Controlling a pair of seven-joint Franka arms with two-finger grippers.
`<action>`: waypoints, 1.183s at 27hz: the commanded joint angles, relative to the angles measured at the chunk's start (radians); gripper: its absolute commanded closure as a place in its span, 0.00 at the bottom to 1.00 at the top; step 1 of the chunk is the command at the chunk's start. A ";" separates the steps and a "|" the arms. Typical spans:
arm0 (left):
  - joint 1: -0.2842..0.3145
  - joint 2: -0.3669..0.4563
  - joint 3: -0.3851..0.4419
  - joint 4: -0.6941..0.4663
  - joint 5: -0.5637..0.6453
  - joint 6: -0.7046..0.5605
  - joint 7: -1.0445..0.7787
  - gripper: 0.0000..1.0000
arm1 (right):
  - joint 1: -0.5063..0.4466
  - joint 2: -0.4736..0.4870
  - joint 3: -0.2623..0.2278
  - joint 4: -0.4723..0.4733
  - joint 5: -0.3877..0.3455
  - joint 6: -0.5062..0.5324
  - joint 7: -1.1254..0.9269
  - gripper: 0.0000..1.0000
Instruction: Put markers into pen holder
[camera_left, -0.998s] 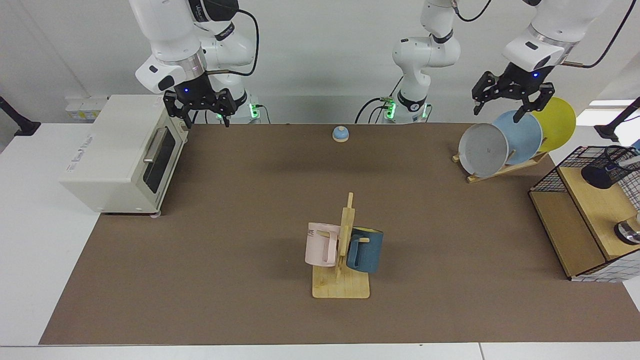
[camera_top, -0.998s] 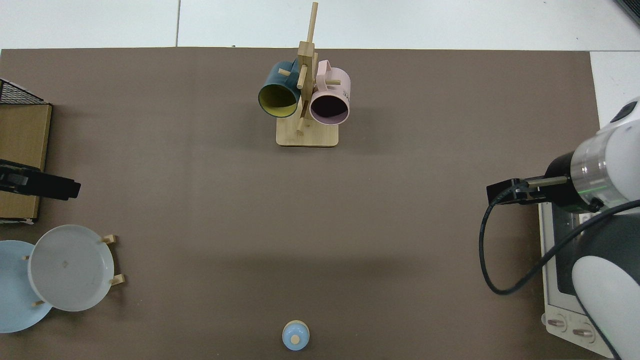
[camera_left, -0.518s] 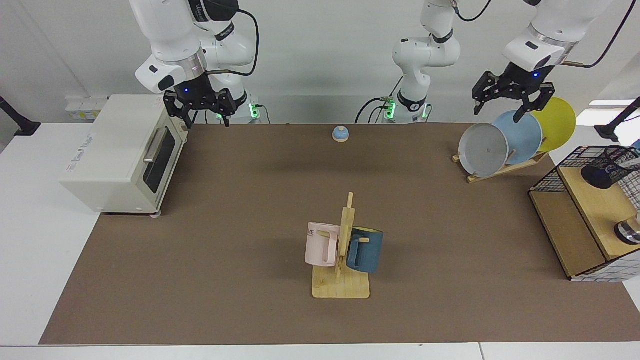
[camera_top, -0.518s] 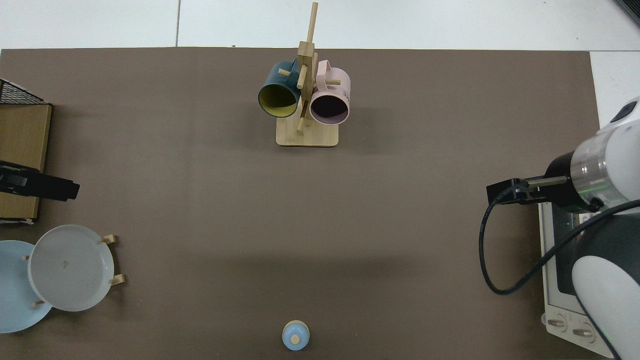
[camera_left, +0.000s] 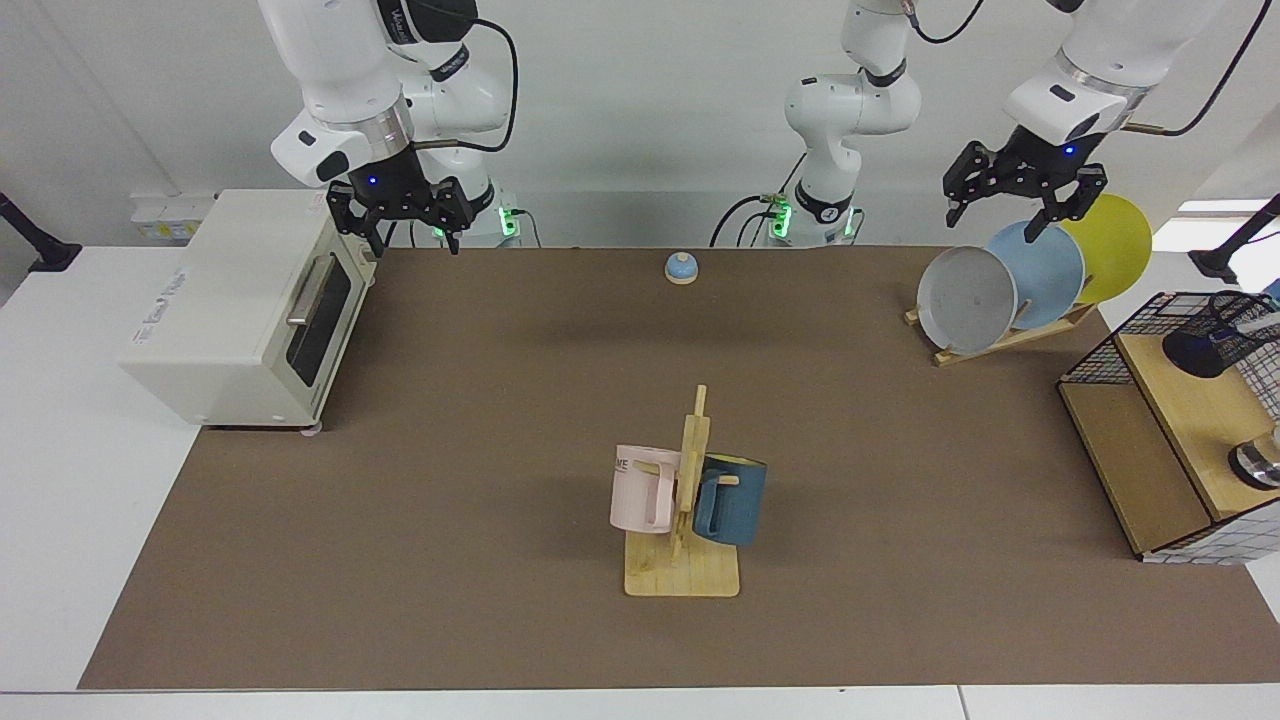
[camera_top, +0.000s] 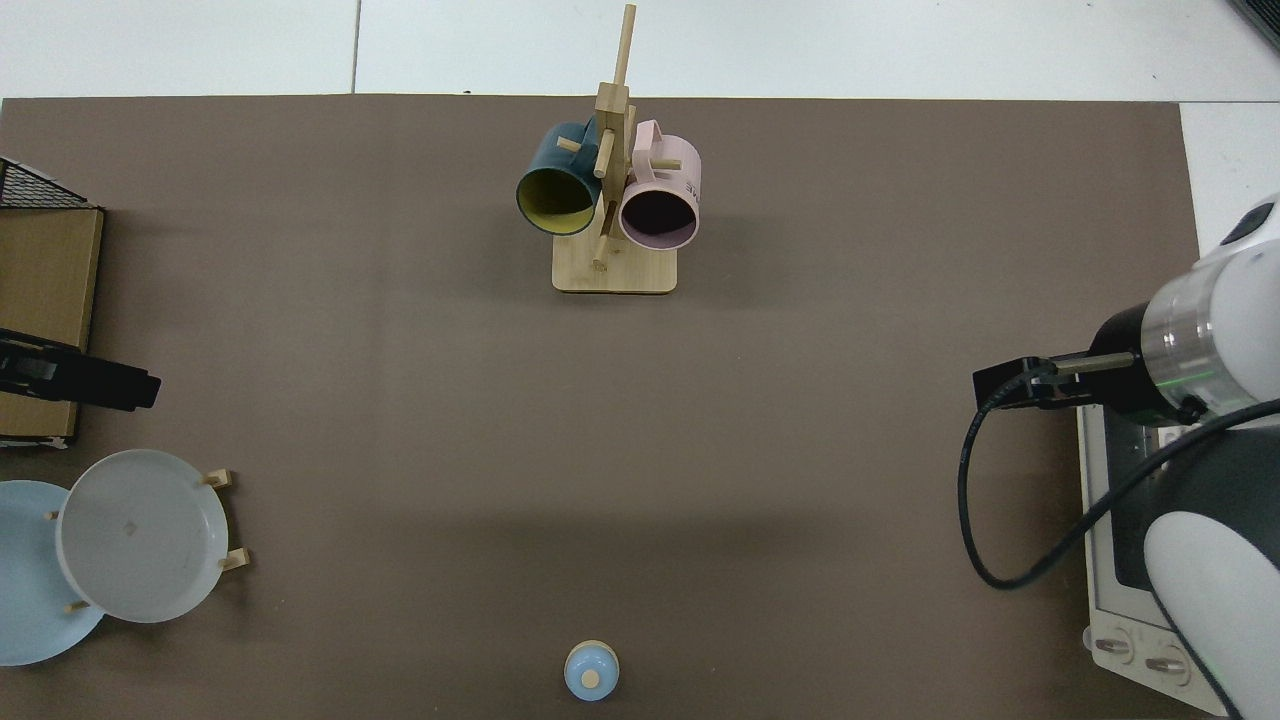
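Left tool (camera_left: 1020, 205) up above the plates (camera_left: 1035, 273), fingers apart, holding nothing. Right tool (camera_left: 402, 228) waiting by the oven (camera_left: 235, 300), fingers apart too. Pen holder (camera_left: 1215, 335) on the shelf (camera_left: 1180, 420) (only in the facing view), half cut off. Marker hard to make out. Mugs (camera_top: 605, 190) plain from above.

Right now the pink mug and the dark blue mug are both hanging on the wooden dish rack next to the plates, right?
Not quite. The pink mug and the dark blue mug hang on the wooden mug tree mid-table, well away from the plates. The facing view shows it.
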 joint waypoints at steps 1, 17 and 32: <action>0.013 -0.044 -0.020 -0.057 0.059 0.000 -0.064 0.00 | -0.015 -0.017 0.006 -0.026 0.018 0.030 -0.018 0.00; 0.013 -0.052 -0.037 -0.068 0.047 0.033 -0.121 0.00 | -0.015 -0.017 0.006 -0.026 0.018 0.030 -0.018 0.00; 0.014 -0.035 -0.038 -0.065 -0.005 0.058 -0.107 0.00 | -0.016 -0.017 0.006 -0.026 0.018 0.030 -0.018 0.00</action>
